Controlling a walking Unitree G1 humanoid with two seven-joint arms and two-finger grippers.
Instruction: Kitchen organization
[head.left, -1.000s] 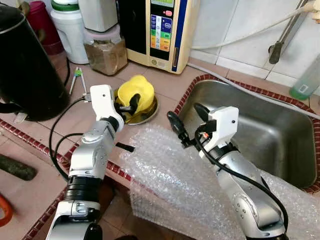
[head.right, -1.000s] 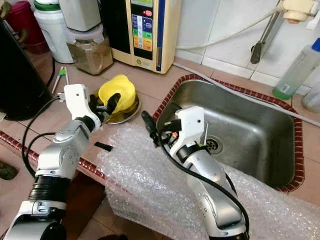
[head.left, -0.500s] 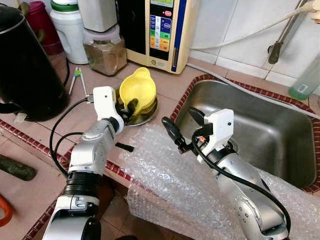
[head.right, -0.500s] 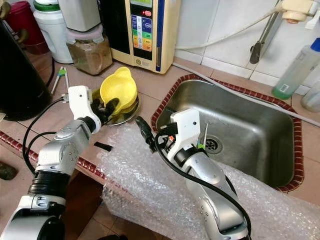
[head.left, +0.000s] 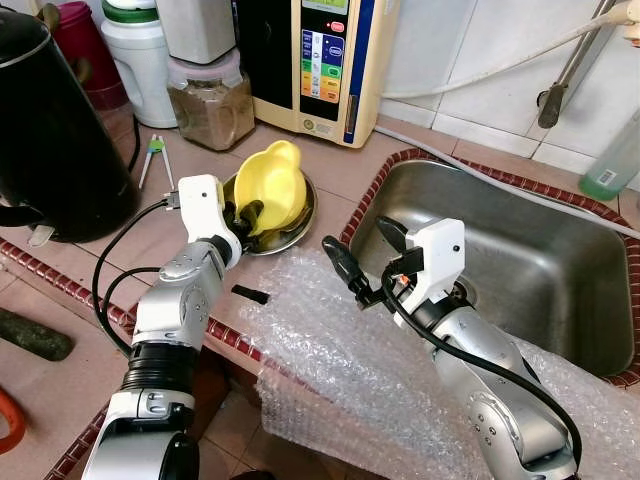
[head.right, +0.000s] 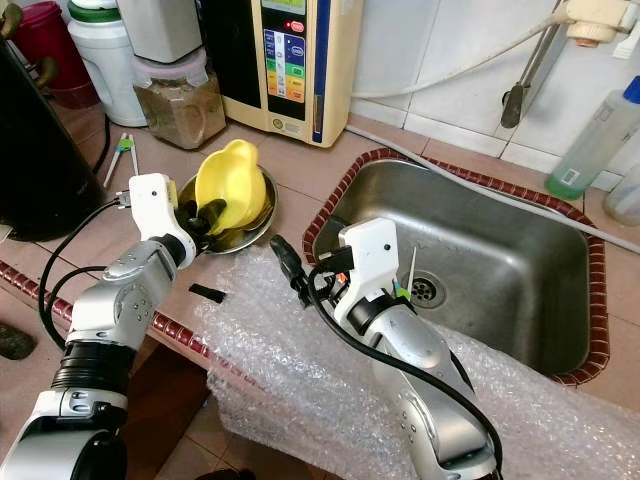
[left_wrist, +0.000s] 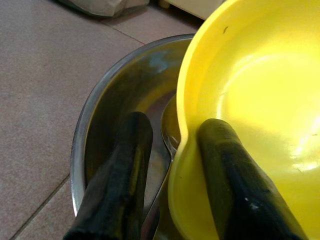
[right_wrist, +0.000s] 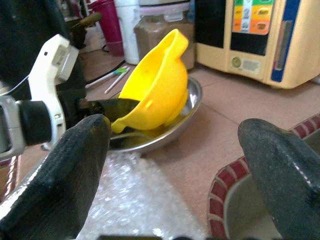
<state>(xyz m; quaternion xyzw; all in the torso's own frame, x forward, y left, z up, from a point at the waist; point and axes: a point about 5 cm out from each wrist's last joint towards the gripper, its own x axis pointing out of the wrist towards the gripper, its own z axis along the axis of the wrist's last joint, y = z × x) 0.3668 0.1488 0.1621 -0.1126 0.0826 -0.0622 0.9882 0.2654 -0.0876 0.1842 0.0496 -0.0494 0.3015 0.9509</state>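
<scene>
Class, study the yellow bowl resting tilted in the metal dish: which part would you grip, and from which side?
Probably the thin rim on the robot's side, approached from the left. The yellow bowl leans in the metal dish, exposing that edge; the left tool already straddles it, one finger inside, one outside.

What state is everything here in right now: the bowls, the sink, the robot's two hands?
yellow bowl: tilted on edge, its rim between the left gripper's open fingers.
metal dish: flat on the counter, under the yellow bowl.
left gripper: partly open around the bowl's rim, one finger inside, one outside.
right gripper: open, holding nothing, above the bubble wrap.
sink: no dishes inside.
bubble wrap: draped over the counter's edge.
</scene>
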